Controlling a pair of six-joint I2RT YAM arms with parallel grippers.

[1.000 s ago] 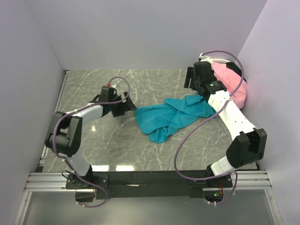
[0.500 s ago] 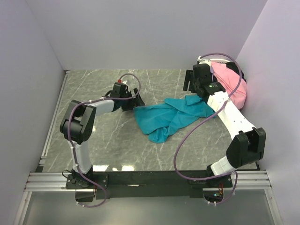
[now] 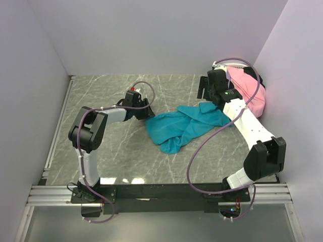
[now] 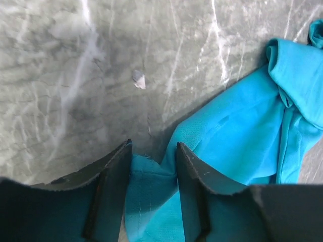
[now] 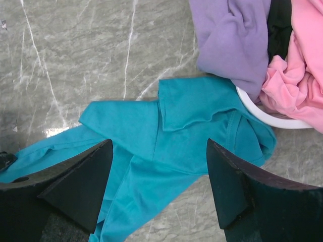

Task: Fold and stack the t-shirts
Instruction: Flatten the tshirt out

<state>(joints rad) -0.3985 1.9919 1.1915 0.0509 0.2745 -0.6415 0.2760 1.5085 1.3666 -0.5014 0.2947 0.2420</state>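
Here, the left jaws sit narrow astride the teal t-shirt [image 3: 181, 126] at its left edge, grip unclear. The right jaws gape over its right end.

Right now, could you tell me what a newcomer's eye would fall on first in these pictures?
The teal t-shirt lies crumpled in the middle of the grey marble table, the brightest thing there. The left claw sits at its left edge with a fold of the cloth between its fingers. At the far right, a pink t-shirt and a lavender t-shirt are heaped in a white basket.
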